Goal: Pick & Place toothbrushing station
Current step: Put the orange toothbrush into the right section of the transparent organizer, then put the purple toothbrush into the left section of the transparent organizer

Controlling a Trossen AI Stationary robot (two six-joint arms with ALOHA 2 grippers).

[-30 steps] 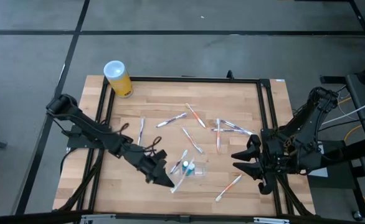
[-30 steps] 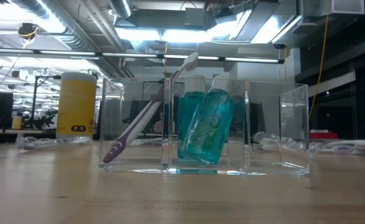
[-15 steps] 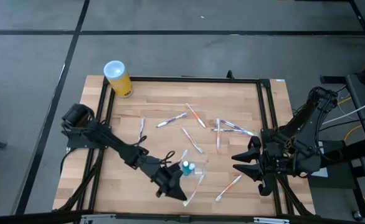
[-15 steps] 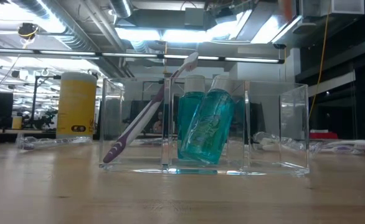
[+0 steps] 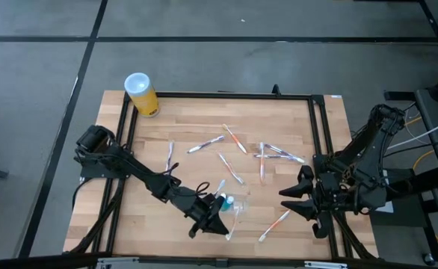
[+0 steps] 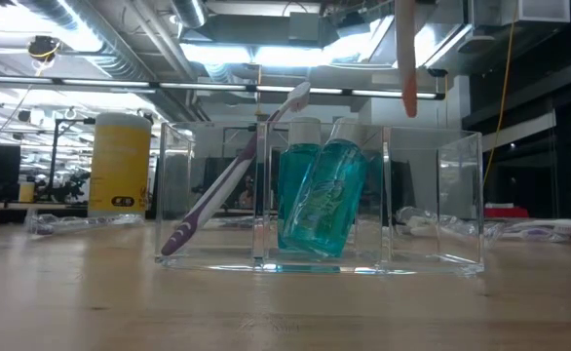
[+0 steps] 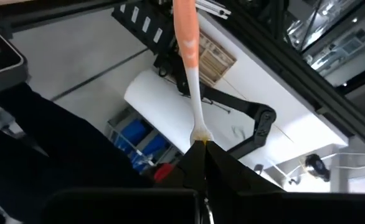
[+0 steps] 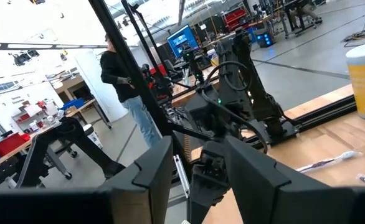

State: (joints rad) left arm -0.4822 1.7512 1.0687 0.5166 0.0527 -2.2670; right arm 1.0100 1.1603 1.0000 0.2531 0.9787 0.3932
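Note:
A clear plastic holder [image 6: 320,200] stands on the table near its front edge; it also shows in the high view [image 5: 234,203]. A purple-ended toothbrush [image 6: 232,175] leans in its left compartment and two teal bottles stand in the middle one. My left gripper [image 5: 219,226] is beside the holder, shut on a white toothbrush with an orange end [image 6: 405,58]. That orange end hangs above the holder's right half. Several more toothbrushes [image 5: 230,168] lie flat on the wood. My right gripper [image 5: 288,196] hovers open and empty to the right. My left gripper pinches the toothbrush's white end [image 7: 199,132] between its two fingertips. The brush sticks out past the fingertips, at a steep angle to the fingers, its orange end [image 7: 185,31] away from them. It is lifted clear and, in the low view, hangs nearly upright with the orange end down.
A yellow canister with a white lid [image 5: 141,93] stands at the table's far left corner. A black frame [image 5: 219,96] runs round the wooden table. One orange-ended toothbrush [image 5: 275,224] lies near the front edge, between the holder and my right gripper.
My left gripper has moved toward the table's right and near edges, carrying the toothbrush to the holder. The brush's orange end has come down into the low view from above and now hangs over the holder.

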